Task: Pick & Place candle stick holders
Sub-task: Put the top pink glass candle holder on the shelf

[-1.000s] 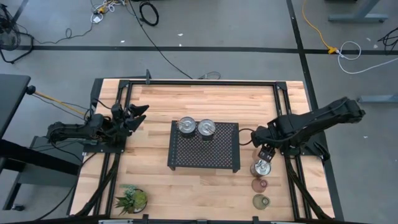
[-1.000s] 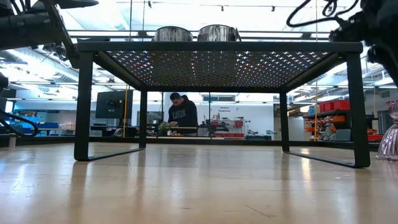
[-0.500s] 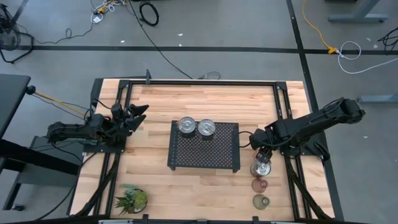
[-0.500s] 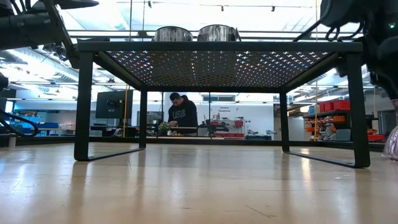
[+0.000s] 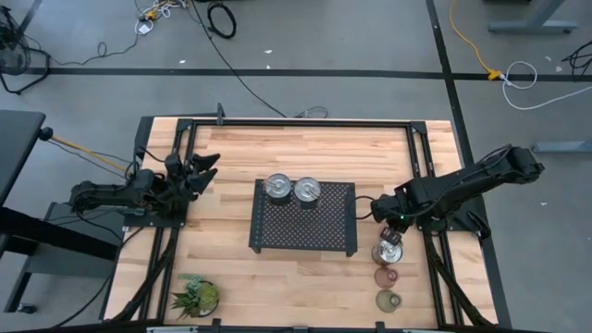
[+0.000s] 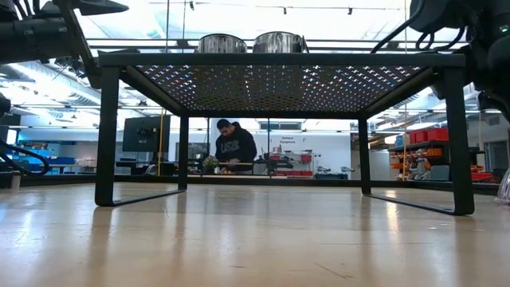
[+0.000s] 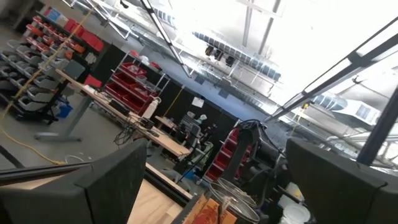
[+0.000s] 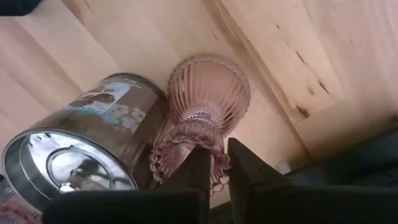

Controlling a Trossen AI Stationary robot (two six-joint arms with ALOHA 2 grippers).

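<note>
My right gripper [image 5: 392,236] [image 8: 221,163] reaches down at the table's right side, shut on a pinkish ribbed glass candle stick holder [image 8: 208,93]. That holder stands close beside a silver holder [image 5: 390,252] [image 8: 81,149]; in the high view the gripper hides it. Another pinkish holder [image 5: 386,275] and a greenish one [image 5: 387,299] stand on the table toward the near edge. Two silver holders [image 5: 277,188] [image 5: 306,190] stand on the black mesh tray [image 5: 305,231]. My left gripper [image 5: 205,166] [image 7: 217,180] waits open at the table's left. My right gripper pinches the pinkish holder's frilled rim [image 8: 214,149] between its two fingers, on the side away from the silver holder. The fingers [image 8: 199,165] come at it from above, pointing down. Whether the holder's foot is on the table, I cannot tell.
The mesh tray [image 6: 279,60] stands on legs mid-table, with open room beneath it. A small potted plant [image 5: 197,294] sits at the near left. Black rails [image 5: 435,268] run along both table sides. A person [image 6: 233,147] stands far off in the room behind.
My right gripper has moved a little toward the table's near edge and down, closer to the silver holder. In the low view the pinkish holder at the right edge shows less now than before.
</note>
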